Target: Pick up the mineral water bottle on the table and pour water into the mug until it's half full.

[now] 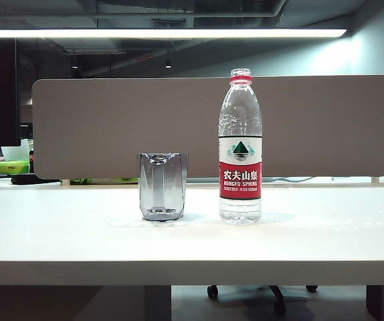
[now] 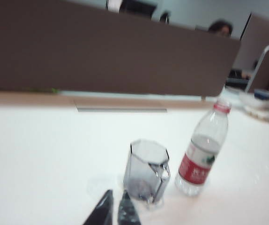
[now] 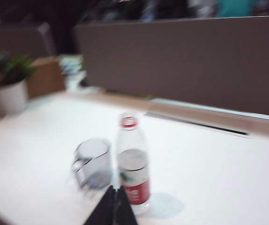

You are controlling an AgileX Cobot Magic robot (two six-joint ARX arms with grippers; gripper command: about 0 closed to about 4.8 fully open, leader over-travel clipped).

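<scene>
Left gripper [image 2: 115, 211]: dark fingertips drawn almost together with a thin gap, holding nothing; raised above the table [image 1: 58, 227], short of the mug.
Mug [image 2: 146, 171]: clear grey-tinted faceted glass, upright, just ahead of the left gripper's tips and slightly toward the bottle's side; no water level discernible inside.
Mineral water bottle [image 2: 203, 150]: clear ribbed plastic, red neck ring, red-and-white label, cap off, upright, beyond the mug from the left gripper, near the mug but apart from it; water fills most of it.
Right gripper [image 3: 113, 208]: dark fingertips pressed together, empty; directly ahead of it stands the bottle, with the mug just beside that.
Grey partition panel [image 1: 112, 127]: stands beyond both objects, far side of the table from both grippers.
</scene>
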